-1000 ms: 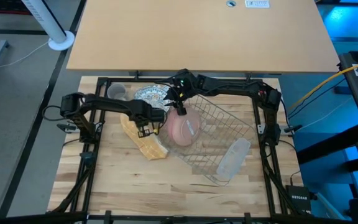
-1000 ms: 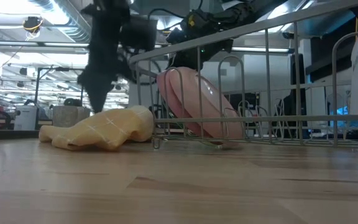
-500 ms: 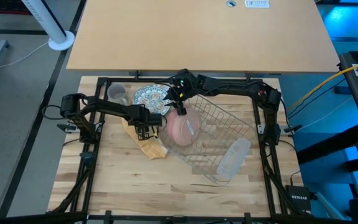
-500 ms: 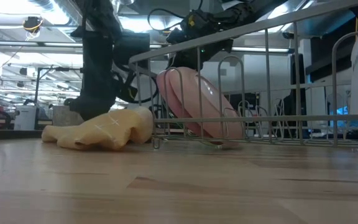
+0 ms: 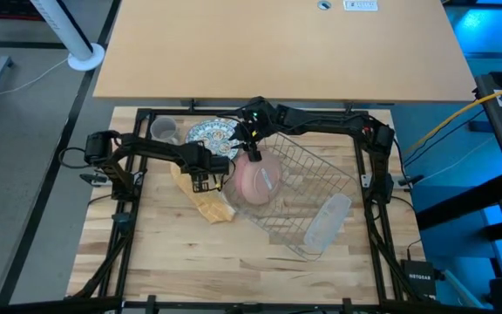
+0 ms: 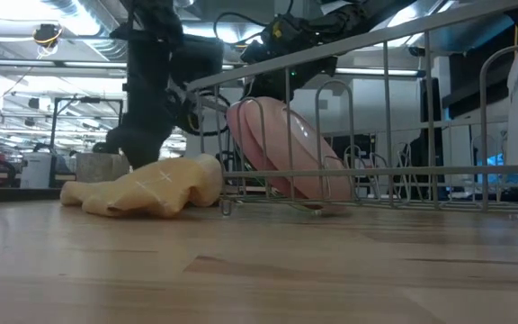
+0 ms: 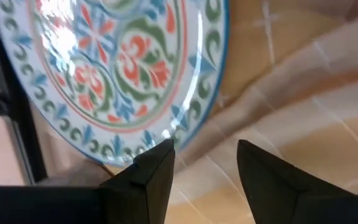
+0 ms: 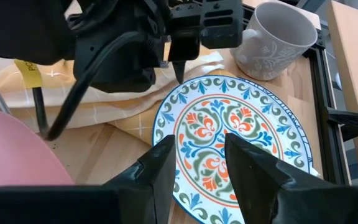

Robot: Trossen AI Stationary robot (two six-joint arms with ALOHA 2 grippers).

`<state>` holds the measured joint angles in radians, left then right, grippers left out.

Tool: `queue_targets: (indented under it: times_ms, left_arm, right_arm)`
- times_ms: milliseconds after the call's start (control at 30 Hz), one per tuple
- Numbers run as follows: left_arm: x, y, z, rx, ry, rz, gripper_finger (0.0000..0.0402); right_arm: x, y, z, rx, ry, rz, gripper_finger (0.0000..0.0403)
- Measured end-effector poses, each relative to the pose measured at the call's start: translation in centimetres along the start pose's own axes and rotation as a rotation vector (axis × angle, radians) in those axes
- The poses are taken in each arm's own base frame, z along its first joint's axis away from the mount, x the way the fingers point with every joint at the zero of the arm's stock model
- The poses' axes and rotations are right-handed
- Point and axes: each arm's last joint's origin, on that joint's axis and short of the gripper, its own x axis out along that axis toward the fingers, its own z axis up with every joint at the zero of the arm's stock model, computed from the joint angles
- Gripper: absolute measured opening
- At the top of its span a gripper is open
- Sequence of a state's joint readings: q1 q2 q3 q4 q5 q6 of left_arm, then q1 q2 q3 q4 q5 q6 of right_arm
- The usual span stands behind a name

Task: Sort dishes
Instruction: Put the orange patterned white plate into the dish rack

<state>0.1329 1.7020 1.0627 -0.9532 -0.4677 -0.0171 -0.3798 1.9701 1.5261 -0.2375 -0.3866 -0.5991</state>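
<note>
A patterned white plate (image 5: pixel 209 134) lies flat at the table's far left, its near rim over the yellow checked cloth (image 5: pixel 209 205). A grey mug (image 5: pixel 164 131) stands beside it. Pink dishes (image 5: pixel 255 179) lean on edge in the wire rack (image 5: pixel 312 183). My left gripper (image 7: pixel 204 146) is open and points down at the cloth, just off the plate's near rim (image 7: pixel 185 118). My right gripper (image 8: pixel 197 140) hovers open above the plate (image 8: pixel 229 143), with nothing between its fingers. My left gripper's fingertips (image 7: pixel 160 155) stand low over the cloth (image 7: pixel 291 81), one of them right at the plate's rim. I cannot tell whether they touch the cloth or the plate.
A clear oblong tray (image 5: pixel 328 222) rests on the rack's near right part. In the low view the rack's wires (image 6: pixel 385 117) fill the right side, and the cloth (image 6: pixel 147 189) lies in a heap left of them. The bare wooden table (image 5: pixel 190 262) stretches along the near edge.
My left gripper has opened and sunk toward the cloth beside the plate, rolling a little as it went. The cloth's heap has settled slightly lower under it. My right gripper has kept still.
</note>
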Motion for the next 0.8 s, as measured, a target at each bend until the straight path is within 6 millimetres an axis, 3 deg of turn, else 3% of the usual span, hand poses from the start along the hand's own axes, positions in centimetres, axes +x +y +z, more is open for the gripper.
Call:
queue_targets:
  times_ms: [300,533,800]
  left_arm:
    - [0.6,0.3,1.2,-0.005,-0.128,0.018,0.0164]
    - [1.4,1.6,1.2,-0.061,-0.118,-0.033,0.0164]
    - [1.5,1.7,1.2,-0.060,-0.118,-0.084,0.0164]
  right_arm:
    - [0.0,0.1,-0.1,0.024,0.008,0.004,0.0143]
    - [0.0,0.2,-0.3,0.033,0.026,0.015,0.0143]
    - [0.0,0.2,-0.3,0.032,0.027,0.016,0.0143]
